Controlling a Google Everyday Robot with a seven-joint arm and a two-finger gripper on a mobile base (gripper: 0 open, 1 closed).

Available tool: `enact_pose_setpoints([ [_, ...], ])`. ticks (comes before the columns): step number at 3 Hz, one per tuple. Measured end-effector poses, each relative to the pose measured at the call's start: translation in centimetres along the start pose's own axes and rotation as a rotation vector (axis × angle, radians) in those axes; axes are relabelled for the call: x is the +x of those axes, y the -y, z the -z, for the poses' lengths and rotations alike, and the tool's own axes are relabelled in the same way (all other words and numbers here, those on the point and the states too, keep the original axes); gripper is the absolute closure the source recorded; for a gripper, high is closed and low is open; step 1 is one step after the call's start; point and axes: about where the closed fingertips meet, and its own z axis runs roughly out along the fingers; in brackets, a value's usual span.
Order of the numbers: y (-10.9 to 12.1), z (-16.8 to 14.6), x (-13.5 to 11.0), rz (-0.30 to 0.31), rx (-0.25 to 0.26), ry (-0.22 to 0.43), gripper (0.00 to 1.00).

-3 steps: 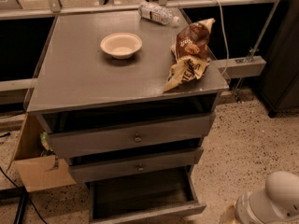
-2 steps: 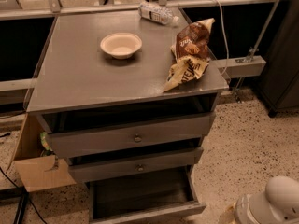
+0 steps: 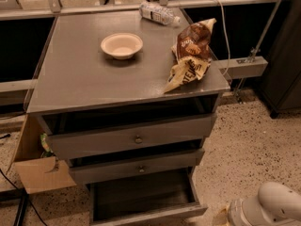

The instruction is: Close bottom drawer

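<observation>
The grey metal cabinet (image 3: 84, 79) has three drawers, all partly open. The bottom drawer (image 3: 149, 214) is pulled out the farthest. Its dark inside (image 3: 141, 192) shows and its front panel lies at the lower edge of the camera view, with the knob hidden. The middle drawer (image 3: 136, 166) and the top drawer (image 3: 134, 138) stick out a little above it. A white rounded part of my arm (image 3: 273, 206) sits at the bottom right, to the right of the bottom drawer and apart from it. My gripper is out of view beyond the frame edge.
On the cabinet top stand a cream bowl (image 3: 121, 45), a brown chip bag (image 3: 190, 53) at the right edge, and a plastic bottle (image 3: 159, 13) lying at the back. A cardboard box (image 3: 42, 173) sits left of the cabinet. Speckled floor (image 3: 249, 140) lies to the right.
The white arm part has sunk slightly lower at the bottom right. The drawers and the things on top have not moved.
</observation>
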Motion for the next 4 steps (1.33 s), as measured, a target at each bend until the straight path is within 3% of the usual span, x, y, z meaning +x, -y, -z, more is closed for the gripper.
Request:
enact_pose_setpoints([
  [2,1.8,-6.3,2.3,0.026,-0.040,0.029,1.00],
  [3,1.8,-9.6,3.9,-0.026,-0.041,0.022,1.00],
  [4,3.3,-13.0,5.1,-0.176,0.061,0.021,1.00],
])
